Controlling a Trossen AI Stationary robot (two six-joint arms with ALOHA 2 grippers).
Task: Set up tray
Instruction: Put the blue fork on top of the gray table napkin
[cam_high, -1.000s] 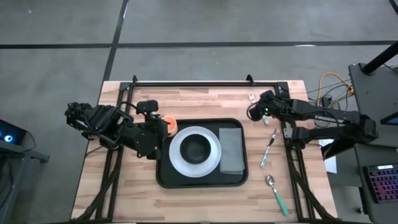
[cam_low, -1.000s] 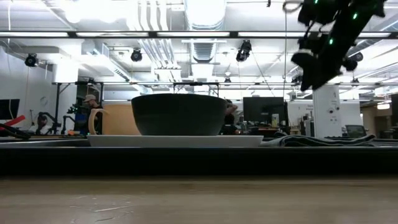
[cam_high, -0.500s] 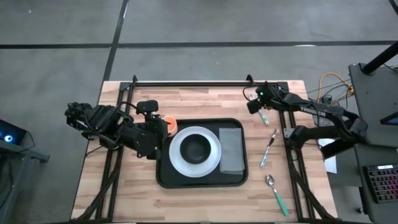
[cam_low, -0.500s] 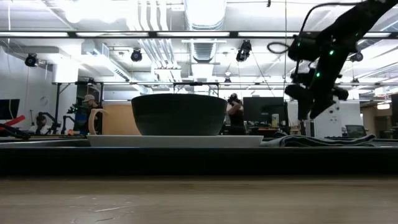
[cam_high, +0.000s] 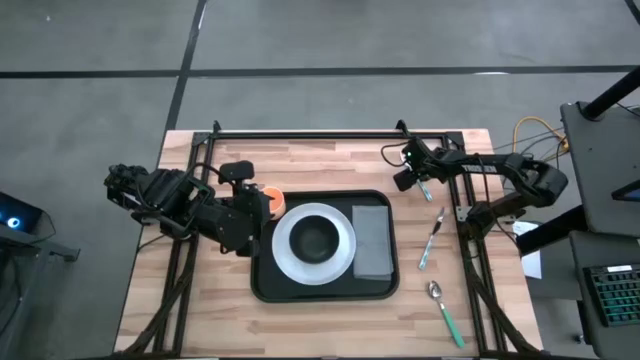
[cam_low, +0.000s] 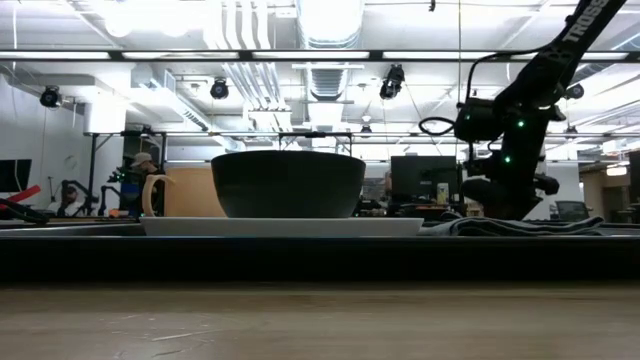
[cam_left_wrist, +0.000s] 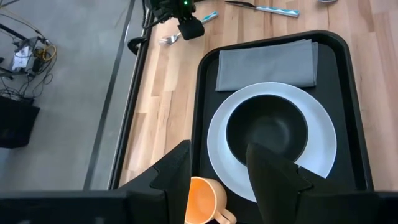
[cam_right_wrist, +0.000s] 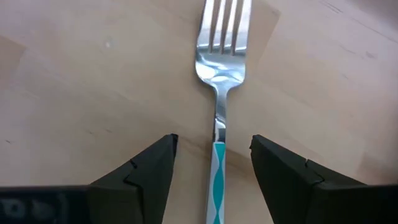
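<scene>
A large black tray (cam_high: 262, 285) holds a white plate (cam_high: 288, 262) with a dark bowl (cam_high: 317, 238) on it, a grey folded napkin (cam_high: 372, 240), and an orange cup (cam_high: 271, 198) standing in its far-left corner. My left gripper (cam_left_wrist: 217, 147) is open over that corner, well above the cup (cam_left_wrist: 205, 198). Right of the tray, a fork (cam_right_wrist: 221, 62) with a teal patterned handle lies flat on the wood. My right gripper (cam_right_wrist: 213, 140) is open and points down, its fingers astride the handle without touching it.
A knife (cam_high: 432, 238) and a spoon (cam_high: 443, 308), both with teal handles, lie on the wood right of the tray. A black frame rail (cam_high: 310, 134) runs along the table's far edge, and cables (cam_high: 530, 135) hang beyond the right side.
My right gripper has come down from high above the table and drawn slightly toward the left, so that it now stands low over the fork. The arm behind it has folded back. The left arm and everything on the tray have stayed put.
</scene>
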